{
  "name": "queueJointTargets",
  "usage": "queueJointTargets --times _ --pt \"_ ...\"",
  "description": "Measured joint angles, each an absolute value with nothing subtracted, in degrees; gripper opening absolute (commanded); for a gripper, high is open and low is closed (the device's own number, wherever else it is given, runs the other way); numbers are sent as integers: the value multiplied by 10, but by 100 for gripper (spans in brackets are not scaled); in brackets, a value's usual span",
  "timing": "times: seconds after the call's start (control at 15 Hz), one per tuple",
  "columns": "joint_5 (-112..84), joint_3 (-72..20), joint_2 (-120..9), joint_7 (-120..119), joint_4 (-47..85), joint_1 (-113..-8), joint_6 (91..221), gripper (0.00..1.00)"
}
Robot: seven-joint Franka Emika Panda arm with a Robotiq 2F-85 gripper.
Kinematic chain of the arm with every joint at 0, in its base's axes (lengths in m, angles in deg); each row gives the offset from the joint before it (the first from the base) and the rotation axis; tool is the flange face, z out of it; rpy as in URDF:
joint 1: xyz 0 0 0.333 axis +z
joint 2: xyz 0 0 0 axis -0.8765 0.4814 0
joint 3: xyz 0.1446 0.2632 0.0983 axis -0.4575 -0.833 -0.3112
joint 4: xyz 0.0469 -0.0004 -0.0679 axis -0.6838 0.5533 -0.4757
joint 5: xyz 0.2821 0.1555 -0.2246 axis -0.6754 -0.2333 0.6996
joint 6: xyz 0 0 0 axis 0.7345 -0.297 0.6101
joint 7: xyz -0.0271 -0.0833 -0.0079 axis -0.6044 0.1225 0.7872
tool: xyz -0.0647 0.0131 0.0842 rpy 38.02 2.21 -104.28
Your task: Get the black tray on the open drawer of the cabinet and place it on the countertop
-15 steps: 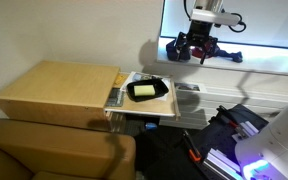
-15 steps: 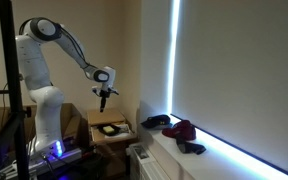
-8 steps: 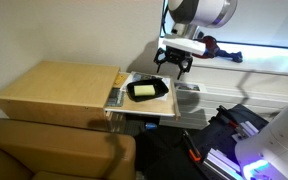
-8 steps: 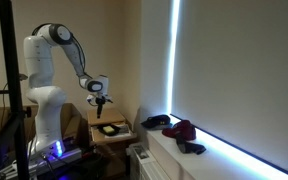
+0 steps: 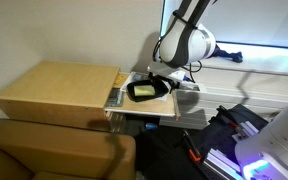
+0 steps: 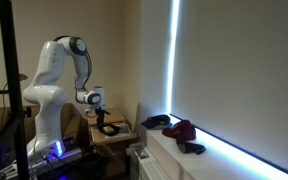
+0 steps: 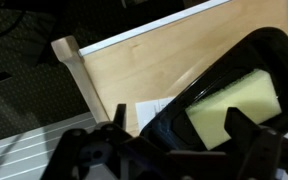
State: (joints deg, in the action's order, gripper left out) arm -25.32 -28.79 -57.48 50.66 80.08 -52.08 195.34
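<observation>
the black tray (image 5: 147, 90) lies in the open drawer (image 5: 115, 97) directly under the pincer (image 5: 164, 82), whose jaws stand wide apart, holding nothing, the tray's rim between the fingers (image 7: 239, 128). this looks like the approach to grasp: next, lower onto the rim and close. the drawer's pale wall runs close beside the pincer; the countertop (image 5: 54, 88), well off to its side, gives open room

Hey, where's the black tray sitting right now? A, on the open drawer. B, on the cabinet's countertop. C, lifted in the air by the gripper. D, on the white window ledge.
A: the black tray, with a pale yellow block inside, lies on the light wood of the open drawer, and the gripper is low over its end with the jaws apart.
</observation>
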Motion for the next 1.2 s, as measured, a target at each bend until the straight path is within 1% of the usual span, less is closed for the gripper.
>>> queueJointTargets --times 0.33,0.47,0.67,0.87,1.07,1.2 --pt "-255 -281 -578 508 799 -514 1954 100" --pt "-264 -253 -557 527 799 -502 1982 100" --pt "-318 -242 -509 534 793 -505 2040 100" --pt "-366 -274 -471 535 772 -531 2066 100" --pt "-392 -334 -445 540 745 -586 2063 100" --pt "-398 -352 -430 540 734 -609 2060 100"
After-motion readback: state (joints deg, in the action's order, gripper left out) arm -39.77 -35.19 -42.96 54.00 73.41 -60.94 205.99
